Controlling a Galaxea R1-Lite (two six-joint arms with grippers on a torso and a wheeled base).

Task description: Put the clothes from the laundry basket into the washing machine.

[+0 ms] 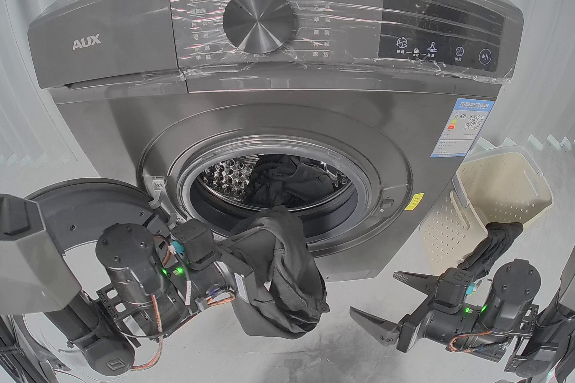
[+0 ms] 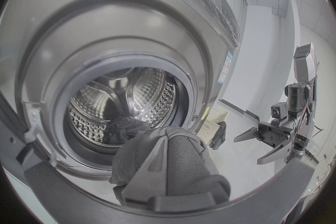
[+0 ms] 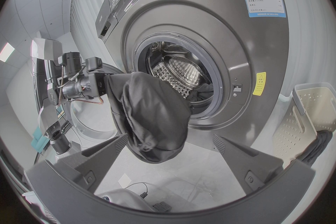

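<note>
Now the left gripper (image 1: 254,282), clenched on a dark garment (image 1: 284,276), hangs just before the washing machine (image 1: 287,103) mouth; next it should push inside. Beside it, the right gripper (image 1: 374,294) is spread, empty.

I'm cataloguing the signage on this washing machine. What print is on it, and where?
Drawer panel: brand lettering in light capitals.
Dial: programme labels around it, too small.
Touch panel: icons with captions, too small.
Energy label: fine print, too small.
Yellow sticker: unreadable.
</note>
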